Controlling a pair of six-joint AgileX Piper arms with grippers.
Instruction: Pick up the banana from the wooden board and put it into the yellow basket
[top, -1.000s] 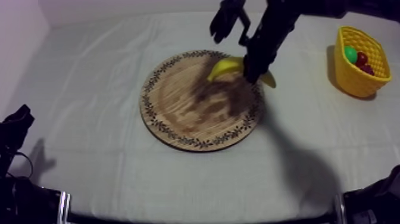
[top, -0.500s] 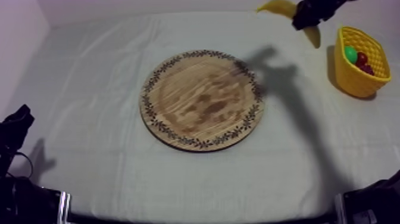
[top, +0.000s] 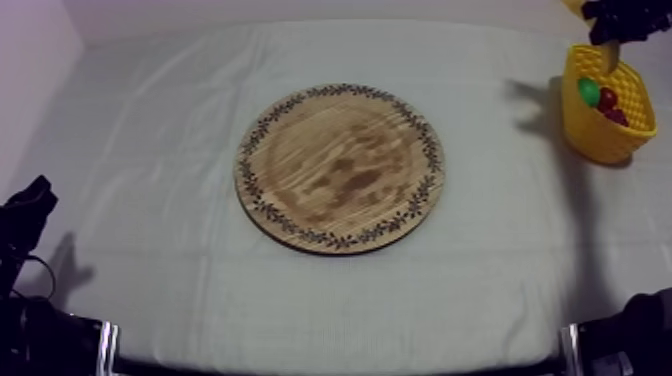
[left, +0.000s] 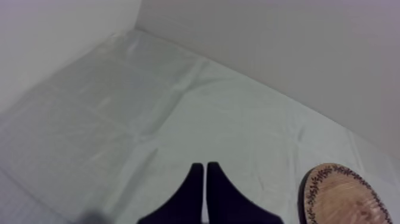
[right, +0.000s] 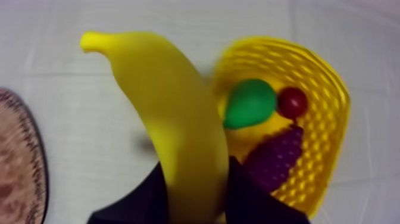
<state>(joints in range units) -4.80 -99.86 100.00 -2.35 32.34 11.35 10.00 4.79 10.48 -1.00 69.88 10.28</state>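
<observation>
R end effector (right: 196, 187) is clamped on the banana (right: 166, 113), black fingers (right: 241, 190) either side of its middle, both ends poking out past them. It's up in the air right by the yellow basket (right: 333, 119), not in it yet. Basket's got a green pear (right: 250, 102), small red fruit (right: 292, 102) n purple grapes (right: 274, 158) inside. Wooden board (top: 340, 168) sits mid worktop (top: 150, 150), well apart from the basket. L end effector (left: 205, 179) is pinched to a narrow wedge w/ nothing in it, over at the worktop's left edge.
</observation>
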